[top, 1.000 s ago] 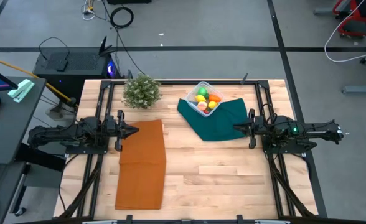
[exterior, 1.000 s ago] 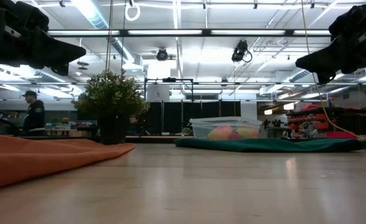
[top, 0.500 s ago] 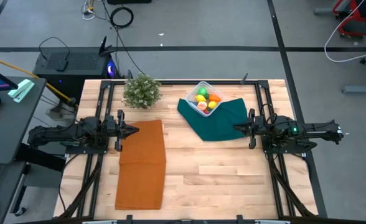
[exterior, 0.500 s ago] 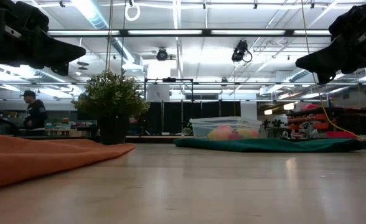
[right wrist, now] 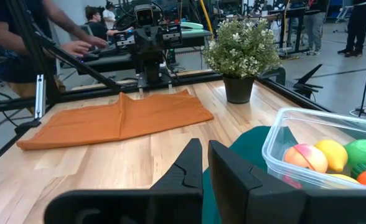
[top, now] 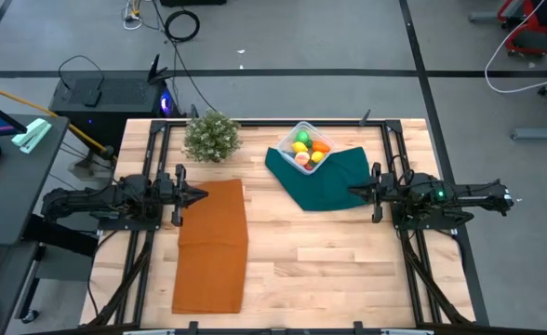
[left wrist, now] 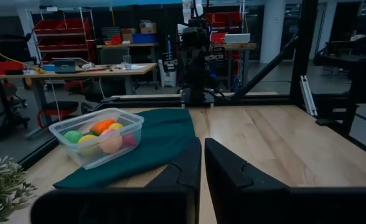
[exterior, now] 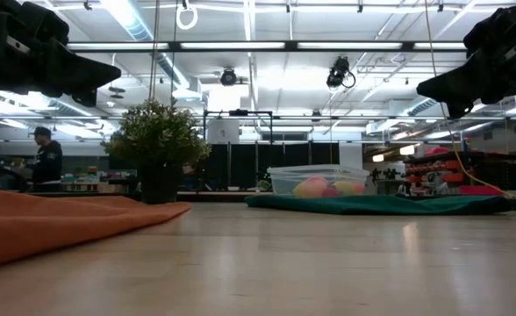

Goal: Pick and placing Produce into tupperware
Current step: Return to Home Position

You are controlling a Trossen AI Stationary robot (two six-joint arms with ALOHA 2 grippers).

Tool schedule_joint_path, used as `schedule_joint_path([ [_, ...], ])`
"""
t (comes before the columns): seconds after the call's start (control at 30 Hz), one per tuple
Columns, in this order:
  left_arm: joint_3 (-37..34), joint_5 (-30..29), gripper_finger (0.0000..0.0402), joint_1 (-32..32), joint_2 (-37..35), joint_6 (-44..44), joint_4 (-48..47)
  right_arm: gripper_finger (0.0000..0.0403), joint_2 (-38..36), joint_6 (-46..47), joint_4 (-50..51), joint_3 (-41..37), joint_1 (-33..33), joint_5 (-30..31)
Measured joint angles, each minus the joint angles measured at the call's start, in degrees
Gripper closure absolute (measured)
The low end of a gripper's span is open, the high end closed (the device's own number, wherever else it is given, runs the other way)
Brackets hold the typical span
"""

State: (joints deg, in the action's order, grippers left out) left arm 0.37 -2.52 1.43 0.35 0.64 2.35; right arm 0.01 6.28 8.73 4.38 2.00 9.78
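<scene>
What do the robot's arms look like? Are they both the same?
Yes, like twins: the left arm and right arm are black, long and jointed. Each ends in two dark, wedge-shaped fingers. A tiny green light glows on the right arm.

Overhead, table-level and two opposed wrist views (perhaps fairly near), tupperware (exterior: 319,172) common to all.

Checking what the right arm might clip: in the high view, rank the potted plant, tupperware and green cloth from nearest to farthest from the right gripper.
From the right gripper:
1. green cloth, right at its tip.
2. tupperware, on the cloth's far corner.
3. potted plant, farthest, well past the tupperware.
</scene>
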Motion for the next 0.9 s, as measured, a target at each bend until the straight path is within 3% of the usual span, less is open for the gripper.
schedule_joint_path([
  [0.9, -0.01, 0.00, 0.0372, 0.00, 0.00, 0.00, 0.00, 0.0403, 0.00, 0.00, 0.00, 0.00, 0.00, 0.00],
])
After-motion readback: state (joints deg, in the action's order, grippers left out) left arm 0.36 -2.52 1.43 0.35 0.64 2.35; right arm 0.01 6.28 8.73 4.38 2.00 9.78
